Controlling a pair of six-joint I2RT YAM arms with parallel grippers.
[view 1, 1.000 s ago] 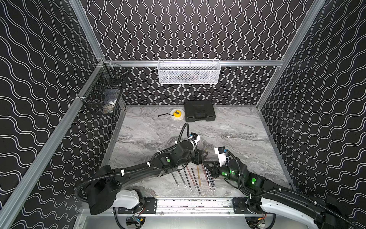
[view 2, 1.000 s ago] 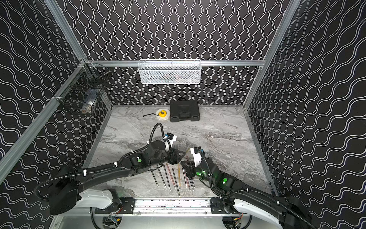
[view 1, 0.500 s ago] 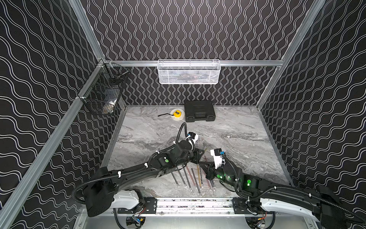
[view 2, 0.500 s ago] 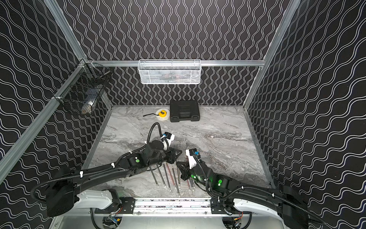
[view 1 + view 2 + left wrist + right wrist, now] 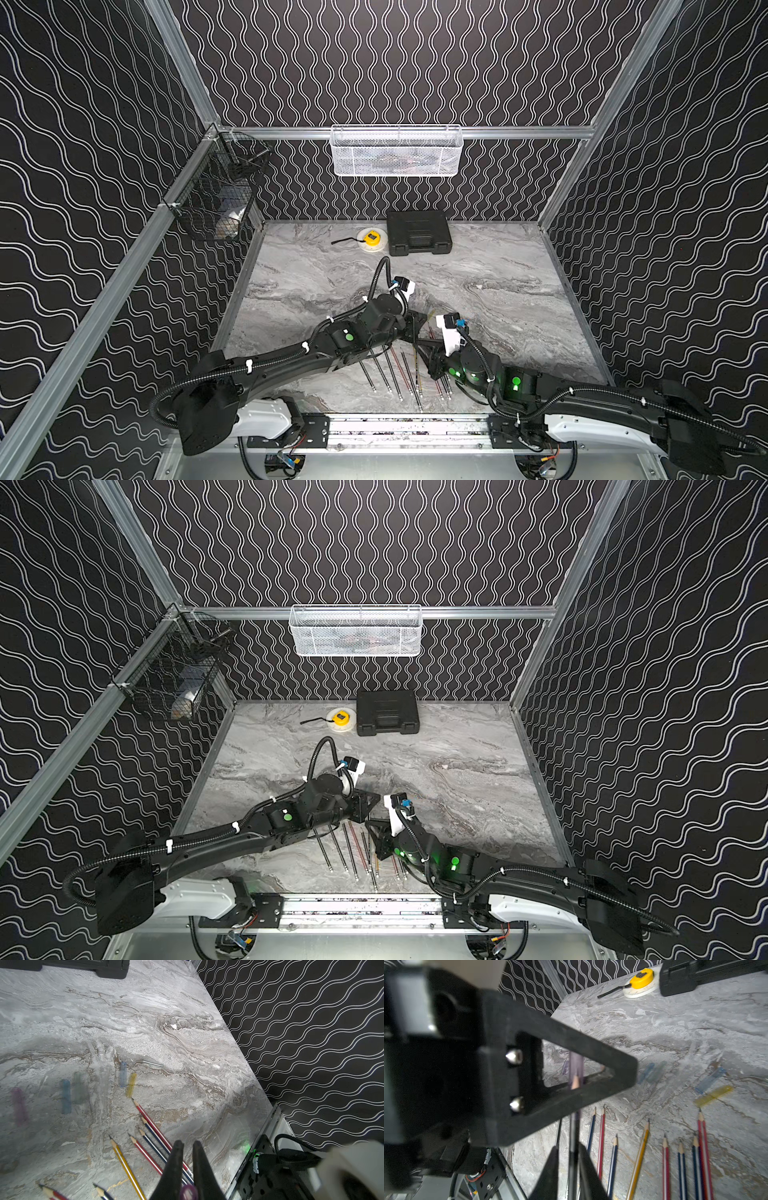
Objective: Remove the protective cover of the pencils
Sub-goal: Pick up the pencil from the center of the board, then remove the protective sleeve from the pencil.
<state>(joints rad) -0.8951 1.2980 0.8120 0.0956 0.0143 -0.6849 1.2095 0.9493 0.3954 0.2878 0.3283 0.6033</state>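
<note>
My left gripper [image 5: 188, 1144] [image 5: 417, 328] is shut on a purple protective cover [image 5: 188, 1192]. In the right wrist view this cover [image 5: 576, 1066] still sits over the tip of a dark pencil [image 5: 573, 1132]. That pencil runs back between the fingers of my right gripper [image 5: 569, 1147] [image 5: 424, 349], which stands slightly open with a gap on one side of the pencil. The two grippers meet tip to tip above the row of pencils [image 5: 638, 1159] [image 5: 392, 374] lying near the front edge. Loose blue [image 5: 123, 1074] and yellow [image 5: 131, 1084] covers lie just beyond the pencil tips.
A black case [image 5: 417, 232] and a yellow tape measure [image 5: 371, 239] sit at the back of the marble table. A white mesh basket [image 5: 397, 151] hangs on the back wall, a black wire basket [image 5: 220, 191] on the left wall. The metal rail [image 5: 407, 428] runs along the front.
My left gripper closed onto the purple cover. My right arm moved left, bringing its pencil up to the left gripper, and its jaws have parted slightly.
</note>
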